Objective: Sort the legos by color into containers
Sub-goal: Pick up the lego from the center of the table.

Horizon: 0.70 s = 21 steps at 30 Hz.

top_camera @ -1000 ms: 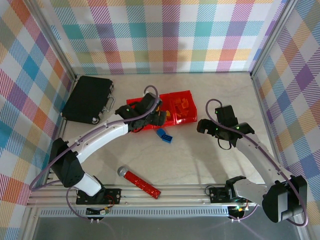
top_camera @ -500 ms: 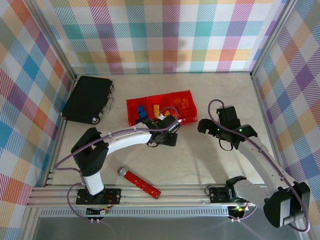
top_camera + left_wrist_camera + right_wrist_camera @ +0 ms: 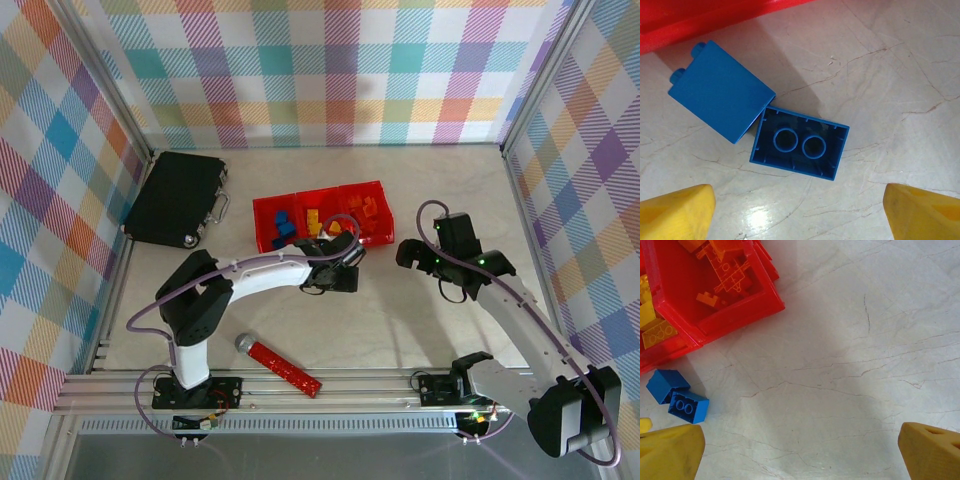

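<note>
Arriving from containers (image 3: 740,310) | left tool (image 3: 800,212) wide above blue legos (image 3: 799,142) | right tool (image 3: 800,452) wide, unmoved

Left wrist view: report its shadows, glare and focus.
Left wrist view: the upturned blue brick and side-lying blue brick are sharp; a soft shadow falls up-right of the side-lying one; pale glare marks the table near the bottom edge.

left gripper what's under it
Under the left gripper, between its open fingers, on the table: a blue upside-down lego, hollow side up, and a blue tipped lego, corners touching, beside the red tray. The table beneath them is bare.
</note>
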### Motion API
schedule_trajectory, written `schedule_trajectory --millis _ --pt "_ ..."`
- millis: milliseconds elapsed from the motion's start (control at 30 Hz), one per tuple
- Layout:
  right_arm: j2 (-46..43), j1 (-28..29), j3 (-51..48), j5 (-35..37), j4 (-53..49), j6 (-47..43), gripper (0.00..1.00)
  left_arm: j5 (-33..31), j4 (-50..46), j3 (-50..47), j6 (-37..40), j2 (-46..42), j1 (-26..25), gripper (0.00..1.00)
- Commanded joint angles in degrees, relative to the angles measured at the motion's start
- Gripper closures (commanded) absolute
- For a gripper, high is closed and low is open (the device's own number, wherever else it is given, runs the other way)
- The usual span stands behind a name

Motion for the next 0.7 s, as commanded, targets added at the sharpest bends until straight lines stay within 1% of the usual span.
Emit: schedule_trajectory --millis 0,100,167,267,367,433,667 --pt "0.2 -0.4 -0.4 0.1 0.0 -0.7 0.01 0.6 2.1 0.2 -7.0 1.6 -0.1 0.12" --pt "0.1 -0.4 -0.4 0.0 0.2 -0.7 0.01 -0.4 6.0 -2.4 -15.9 1.1 -0.7 0.10" --pt "0.1 -0.4 -0.5 -0.2 0.3 -0.7 0.01 -3.4 9.1 -4.7 -22.8 0.1 -1.8 0.07" --pt "-0.2 -0.4 -0.7 -0.3 0.5 -0.7 0.01 -6.3 8.5 -4.0 -29.7 0.9 -2.8 0.04" --pt "-0.5 -0.4 -1.2 -0.8 0.7 -0.9 0.01 -8.0 7.3 -3.1 -34.9 2.4 -3.2 0.05" --pt "-0.6 -0.4 -1.6 -1.1 0.9 -1.0 0.01 -9.1 6.4 -2.3 -37.7 3.5 -3.4 0.08" --pt "-1.8 -0.4 -3.1 -2.5 1.7 -1.2 0.01 -14.4 1.3 2.4 -43.5 6.7 -3.8 0.15"
